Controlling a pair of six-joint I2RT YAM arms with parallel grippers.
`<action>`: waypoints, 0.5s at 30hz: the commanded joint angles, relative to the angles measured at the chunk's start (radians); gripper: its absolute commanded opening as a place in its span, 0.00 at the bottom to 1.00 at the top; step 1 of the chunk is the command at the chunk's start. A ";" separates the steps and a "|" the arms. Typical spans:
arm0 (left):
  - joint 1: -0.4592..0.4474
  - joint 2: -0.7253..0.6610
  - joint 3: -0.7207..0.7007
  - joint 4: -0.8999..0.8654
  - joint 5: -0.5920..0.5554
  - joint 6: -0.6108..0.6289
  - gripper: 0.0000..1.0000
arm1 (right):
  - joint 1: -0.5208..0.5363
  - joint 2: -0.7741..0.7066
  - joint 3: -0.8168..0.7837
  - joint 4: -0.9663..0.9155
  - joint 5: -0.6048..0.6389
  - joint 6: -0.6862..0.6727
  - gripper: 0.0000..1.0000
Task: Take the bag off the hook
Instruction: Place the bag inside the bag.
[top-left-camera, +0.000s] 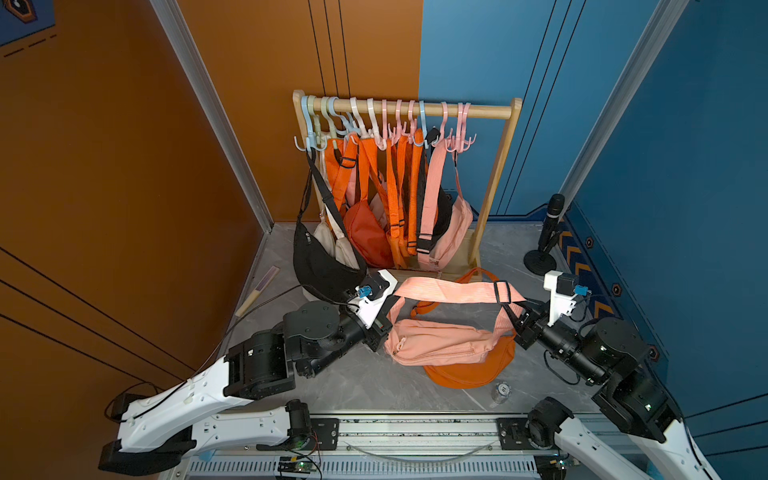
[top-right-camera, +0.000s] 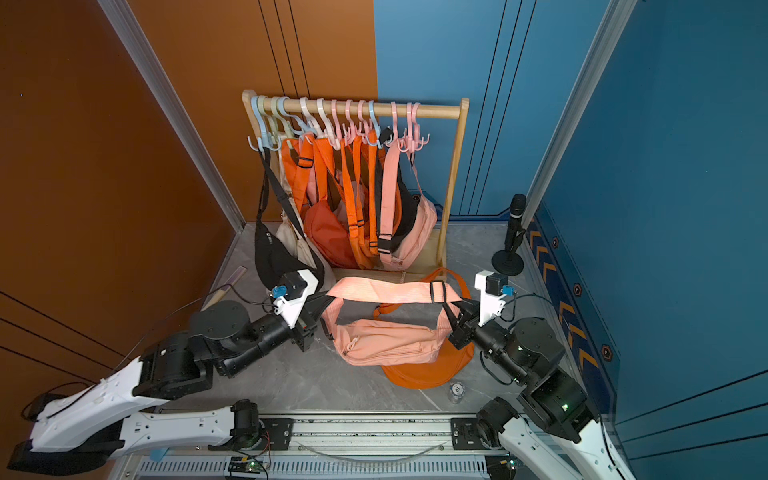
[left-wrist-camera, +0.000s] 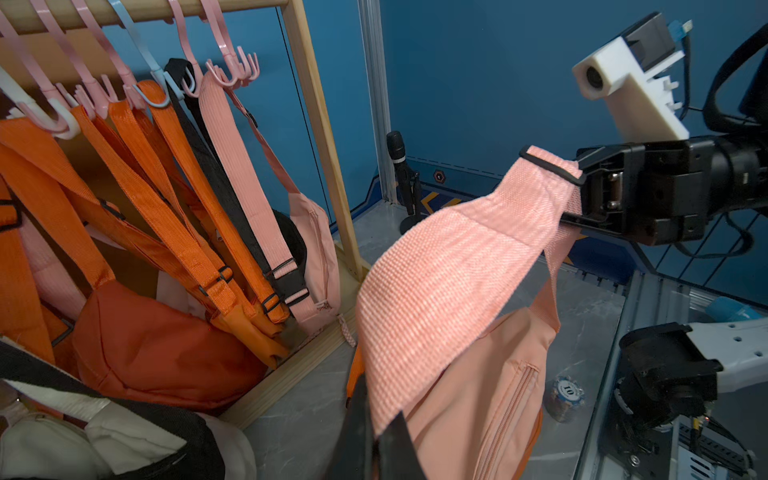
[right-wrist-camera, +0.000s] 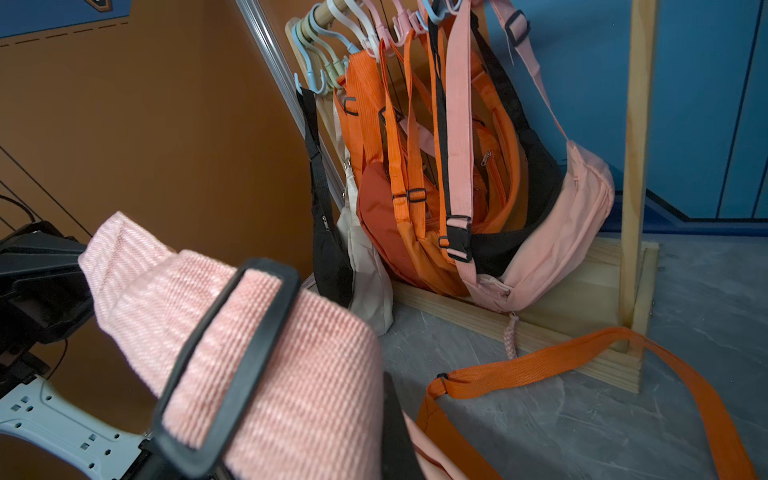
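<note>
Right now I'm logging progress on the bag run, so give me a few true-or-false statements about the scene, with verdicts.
1. The left gripper and the right gripper are each shut on the strap of the pink bag. True.
2. The pink bag hangs from a hook on the rack. False: it is off the rack, in front of it, slung between the two grippers.
3. An orange bag lies on the table beneath the pink bag. True.
4. The rack is bare. False: several bags hang from its hooks.
</note>
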 joint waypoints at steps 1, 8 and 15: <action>0.041 0.020 -0.058 0.037 -0.006 -0.057 0.00 | 0.001 -0.037 -0.071 -0.013 0.073 0.058 0.00; 0.171 0.097 -0.197 0.163 0.116 -0.140 0.00 | 0.001 -0.033 -0.194 0.006 0.151 0.113 0.00; 0.247 0.220 -0.233 0.239 0.187 -0.176 0.00 | -0.006 -0.009 -0.262 0.019 0.234 0.137 0.00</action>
